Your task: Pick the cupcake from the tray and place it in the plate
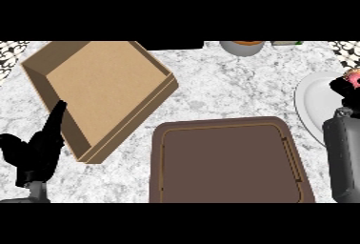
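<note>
Cupcake [354, 75] shows only as a pink sliver at my right edge, over the white plate [313, 97], mostly hidden by my right hand [343, 86], whose fingers I cannot make out. One brown tray [232, 162] lies nearest. My left hand [35, 143] rests spread, fingers up. One cardboard box [98, 90] sits beyond; a bowl [243, 47] is cut off.
</note>
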`<state>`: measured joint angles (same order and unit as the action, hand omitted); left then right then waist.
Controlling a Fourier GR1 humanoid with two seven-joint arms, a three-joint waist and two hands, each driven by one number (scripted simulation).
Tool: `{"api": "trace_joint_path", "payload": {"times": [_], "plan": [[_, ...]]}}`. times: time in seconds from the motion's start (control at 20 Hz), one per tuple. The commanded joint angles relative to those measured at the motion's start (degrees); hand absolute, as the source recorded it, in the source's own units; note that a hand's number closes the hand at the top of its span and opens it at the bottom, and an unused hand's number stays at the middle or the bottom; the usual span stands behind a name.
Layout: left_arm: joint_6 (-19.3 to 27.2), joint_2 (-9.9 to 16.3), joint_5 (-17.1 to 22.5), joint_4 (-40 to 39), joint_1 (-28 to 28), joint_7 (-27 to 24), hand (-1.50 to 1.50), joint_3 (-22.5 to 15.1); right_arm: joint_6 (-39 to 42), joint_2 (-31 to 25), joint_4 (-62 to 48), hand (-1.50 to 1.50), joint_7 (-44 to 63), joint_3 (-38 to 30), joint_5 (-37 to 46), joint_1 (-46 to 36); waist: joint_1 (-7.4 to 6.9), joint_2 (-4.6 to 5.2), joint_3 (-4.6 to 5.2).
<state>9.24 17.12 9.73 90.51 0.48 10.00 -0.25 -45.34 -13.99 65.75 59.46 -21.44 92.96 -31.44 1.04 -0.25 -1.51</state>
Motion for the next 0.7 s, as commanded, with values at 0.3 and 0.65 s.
{"api": "trace_joint_path", "payload": {"times": [0.3, 0.65], "plan": [[-2.24, -6.97, 0.61, -4.96, 1.33, 2.77, 0.00, -6.67, -12.09, -5.81, -6.64, 1.50, -4.63, -7.60, -10.08, 4.09, -0.40, 1.12, 1.32], [-4.98, -5.66, 1.41, -5.70, 1.48, 1.84, 0.00, -5.14, -0.11, -6.20, -17.92, -1.50, -9.84, -10.75, -27.44, 2.76, -0.90, 1.36, 1.18]]}}
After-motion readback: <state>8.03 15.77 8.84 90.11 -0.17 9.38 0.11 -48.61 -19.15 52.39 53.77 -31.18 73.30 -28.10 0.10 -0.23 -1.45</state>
